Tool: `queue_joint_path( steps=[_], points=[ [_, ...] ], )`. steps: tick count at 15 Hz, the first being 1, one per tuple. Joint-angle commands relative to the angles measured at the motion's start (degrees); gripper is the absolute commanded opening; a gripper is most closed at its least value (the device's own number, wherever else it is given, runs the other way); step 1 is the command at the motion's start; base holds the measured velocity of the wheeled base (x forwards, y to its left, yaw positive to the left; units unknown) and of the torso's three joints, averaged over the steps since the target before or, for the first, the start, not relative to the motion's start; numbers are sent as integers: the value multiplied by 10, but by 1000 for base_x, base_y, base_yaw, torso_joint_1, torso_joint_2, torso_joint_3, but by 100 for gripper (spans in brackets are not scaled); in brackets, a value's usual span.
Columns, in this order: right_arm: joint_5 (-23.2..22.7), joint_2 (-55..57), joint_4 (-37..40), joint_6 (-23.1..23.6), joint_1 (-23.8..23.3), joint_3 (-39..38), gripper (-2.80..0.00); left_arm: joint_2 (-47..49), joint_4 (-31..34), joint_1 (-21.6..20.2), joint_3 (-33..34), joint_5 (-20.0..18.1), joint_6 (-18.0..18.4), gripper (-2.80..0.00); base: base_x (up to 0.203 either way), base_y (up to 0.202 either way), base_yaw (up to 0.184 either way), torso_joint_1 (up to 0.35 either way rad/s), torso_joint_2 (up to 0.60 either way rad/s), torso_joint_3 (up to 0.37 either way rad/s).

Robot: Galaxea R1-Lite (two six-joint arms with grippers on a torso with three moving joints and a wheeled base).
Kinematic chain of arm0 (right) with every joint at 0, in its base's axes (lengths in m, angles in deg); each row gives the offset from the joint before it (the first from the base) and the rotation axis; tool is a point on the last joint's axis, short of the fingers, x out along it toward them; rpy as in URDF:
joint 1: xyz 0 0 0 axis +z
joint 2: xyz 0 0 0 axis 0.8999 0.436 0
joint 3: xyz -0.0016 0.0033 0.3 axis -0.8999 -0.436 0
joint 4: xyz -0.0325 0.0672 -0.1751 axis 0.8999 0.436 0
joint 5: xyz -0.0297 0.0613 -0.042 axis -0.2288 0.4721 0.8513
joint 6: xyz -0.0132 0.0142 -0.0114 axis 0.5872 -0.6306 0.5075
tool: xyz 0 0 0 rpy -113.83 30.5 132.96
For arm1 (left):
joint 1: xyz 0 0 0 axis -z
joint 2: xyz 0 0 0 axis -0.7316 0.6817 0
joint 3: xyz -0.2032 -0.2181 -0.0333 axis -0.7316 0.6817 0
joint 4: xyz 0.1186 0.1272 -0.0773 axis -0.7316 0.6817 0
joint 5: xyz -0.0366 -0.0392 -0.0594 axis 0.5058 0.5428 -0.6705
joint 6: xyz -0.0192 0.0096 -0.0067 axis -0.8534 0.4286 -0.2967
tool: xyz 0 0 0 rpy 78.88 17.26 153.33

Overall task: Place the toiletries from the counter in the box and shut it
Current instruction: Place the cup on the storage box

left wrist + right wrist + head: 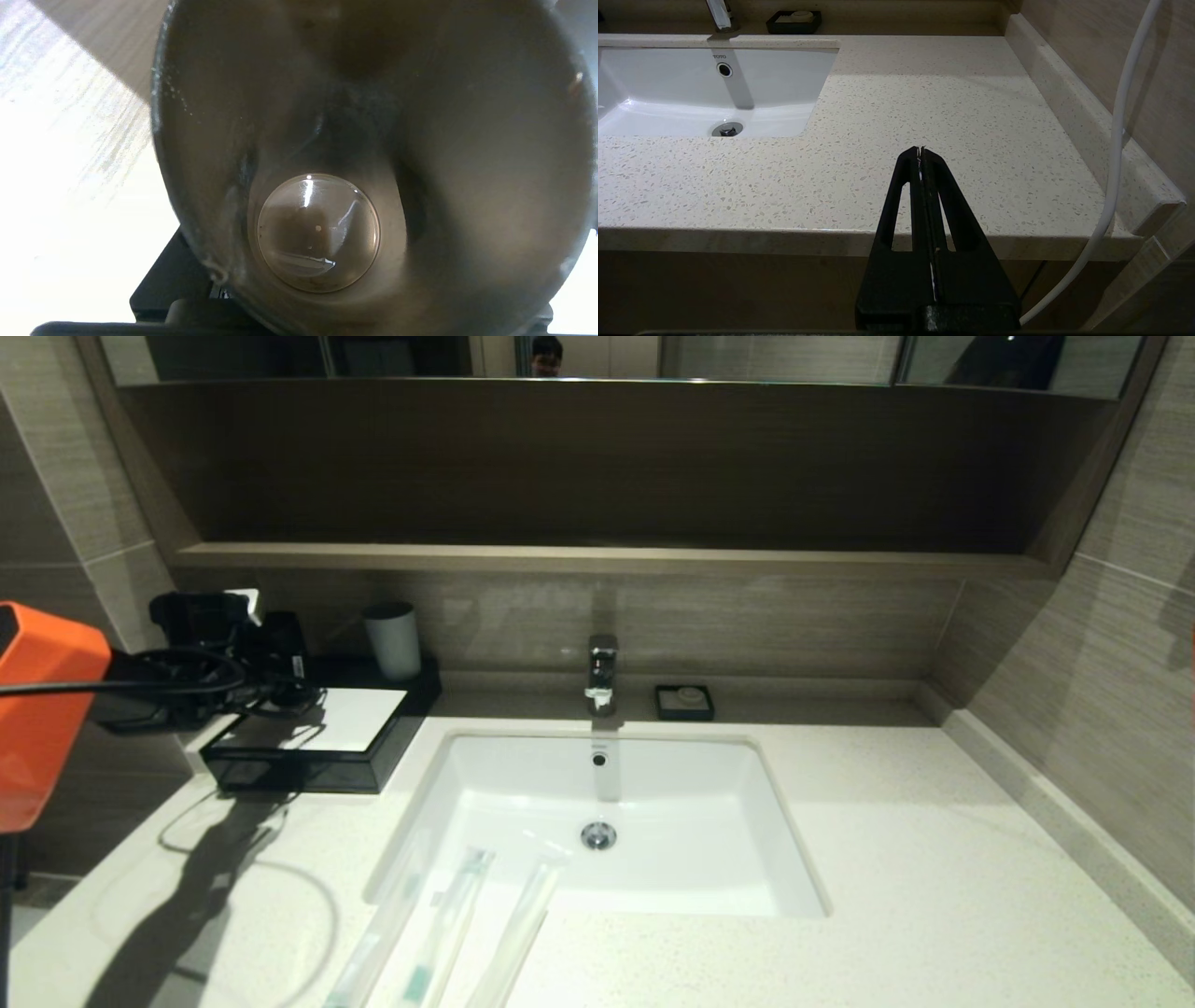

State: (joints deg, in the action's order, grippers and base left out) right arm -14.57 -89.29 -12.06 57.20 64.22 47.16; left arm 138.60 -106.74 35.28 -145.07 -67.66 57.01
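Three slim toiletries packets in clear wrap lie side by side on the counter (934, 859) at the front, their far ends over the sink's front left corner: one (373, 933), a toothbrush with teal marks (446, 924) and one (521, 929). The black box (299, 773) with its white top panel (350, 717) sits at the back left. My left gripper (278, 663) hangs over the box's back left corner. In the left wrist view the inside of a dark grey cup (467, 140) fills the picture. My right gripper (920, 149) is shut and empty, off the counter's front right edge.
A pale grey cup (392, 639) stands behind the box on a black tray. The white sink (523, 775) has a chrome tap (602, 672) behind it and a small black soap dish (684, 702) to the tap's right. A wooden shelf (607, 558) overhangs the back wall.
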Motion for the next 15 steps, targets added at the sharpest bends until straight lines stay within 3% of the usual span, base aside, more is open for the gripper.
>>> queue_joint_path(
  steps=[1,15],
  points=[
    [0,-2,0,0,0,-1,-280,5,0,1,-6,0,0,-280,0,0,0,0,0,0],
    [0,-2,0,0,0,-1,-280,23,-2,1,-23,-8,1,-280,0,0,0,0,0,0]
  ],
)
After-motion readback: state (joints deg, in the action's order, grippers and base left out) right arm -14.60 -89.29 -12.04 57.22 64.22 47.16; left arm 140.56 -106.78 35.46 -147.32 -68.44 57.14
